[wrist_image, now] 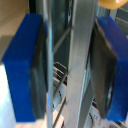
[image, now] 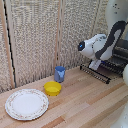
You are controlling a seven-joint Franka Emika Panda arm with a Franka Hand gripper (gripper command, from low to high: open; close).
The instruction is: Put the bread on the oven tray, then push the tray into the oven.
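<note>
My clamp (image: pixel 93 64) is low at the front edge of the oven pan (image: pixel 102 73), a dark wire rack sticking out of the oven (image: pixel 121 54) at the exterior view's right. In the wrist view the clamp (wrist_image: pixel 70 70) straddles the pan's silver front bar (wrist_image: pixel 81 60). Both blue-backed pads (wrist_image: pixel 107 70) press against the pan's metal. An orange-tan edge of the bread (wrist_image: pixel 113 2) shows just beyond the bar. In the exterior view my arm hides the bread. The brackets are not visible.
A white patterned plate (image: pixel 26 104) lies at the exterior view's front left. A yellow bowl (image: pixel 52 88) and a blue cup (image: pixel 60 74) stand mid-table. A woven screen (image: pixel 40 35) backs the table.
</note>
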